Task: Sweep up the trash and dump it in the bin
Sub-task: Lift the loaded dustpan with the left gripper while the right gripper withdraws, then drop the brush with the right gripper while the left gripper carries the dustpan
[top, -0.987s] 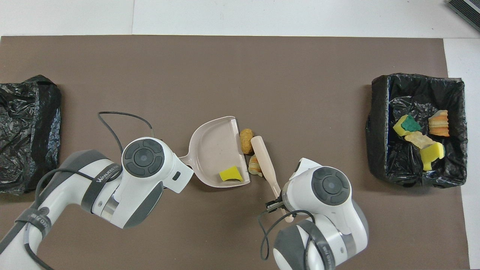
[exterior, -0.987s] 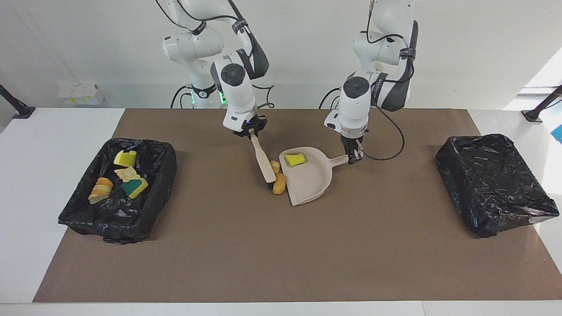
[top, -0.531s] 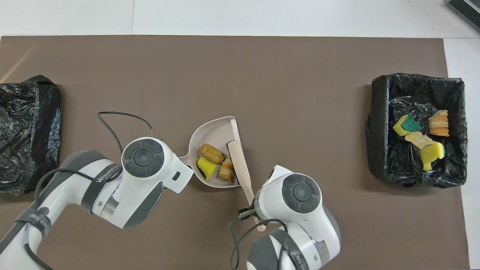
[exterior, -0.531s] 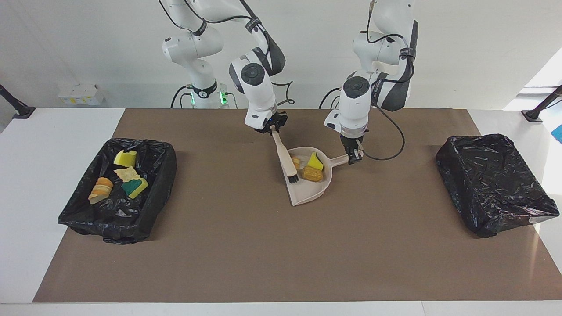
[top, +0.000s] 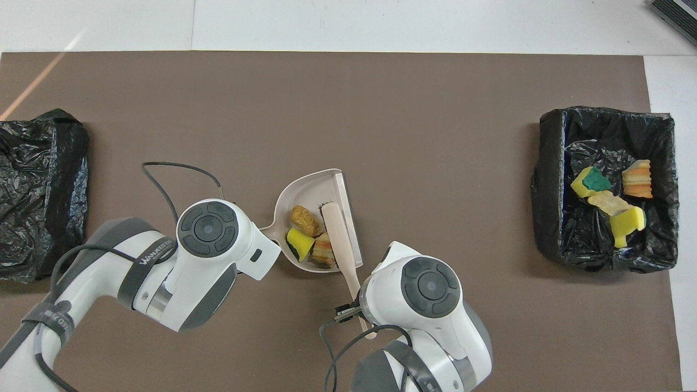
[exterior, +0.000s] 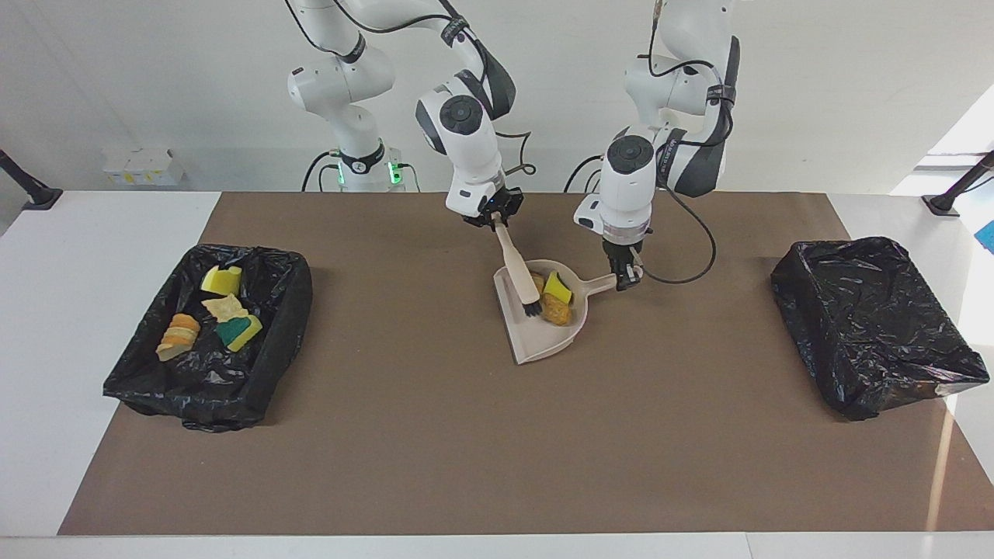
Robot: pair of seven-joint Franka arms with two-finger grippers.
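Note:
A beige dustpan (exterior: 536,341) lies mid-table on the brown mat. My left gripper (exterior: 623,278) is shut on its handle (exterior: 602,286). Three pieces of trash sit in the pan at the handle end: a yellow-green sponge chunk (exterior: 557,286), an orange-brown lump (exterior: 556,309) and a striped tan piece (top: 323,251). My right gripper (exterior: 495,223) is shut on the handle of a beige brush (exterior: 516,260). The brush's dark bristles (exterior: 533,309) rest inside the pan against the trash. In the overhead view the brush (top: 335,228) lies along the dustpan's (top: 316,188) open lip.
A black-lined bin (exterior: 291,303) at the right arm's end of the table holds several trash pieces (top: 610,204). A second black-lined bin (exterior: 870,326) stands at the left arm's end. A cable (top: 179,169) loops on the mat beside the left wrist.
The right gripper swung the brush toward the dustpan, sweeping the orange-brown lump and striped piece off the mat into it. All three pieces now crowd the handle end. The left arm held still.

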